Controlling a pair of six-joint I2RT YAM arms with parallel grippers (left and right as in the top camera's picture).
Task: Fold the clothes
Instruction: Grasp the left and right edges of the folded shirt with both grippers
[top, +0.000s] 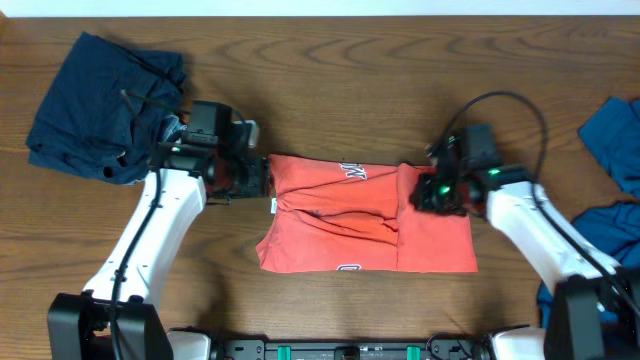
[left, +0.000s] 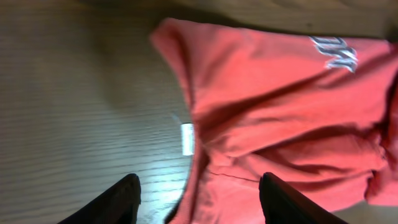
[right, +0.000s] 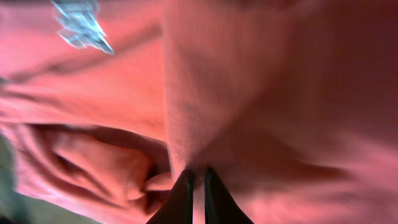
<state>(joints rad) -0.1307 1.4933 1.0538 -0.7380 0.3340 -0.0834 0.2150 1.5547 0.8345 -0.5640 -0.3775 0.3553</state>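
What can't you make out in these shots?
- Overhead: white lettering on the red T-shirt, mostly folded under, unreadable.
- Left wrist: neck label, too small and blurred to read.
- Overhead: blue cloth at the right, cut off by the frame edge.

Matt cloth T-shirt (top: 330, 235), seemingly wooden table (top: 380, 90)

The shirt (top: 350, 225) lies mid-frame on the table (top: 350, 80). The left gripper (top: 263, 178) sits at its left edge, the right gripper (top: 420, 196) on its upper right part. One heap of clothes (top: 95, 105) lies upper left, a second heap (top: 615, 140) at the right edge.
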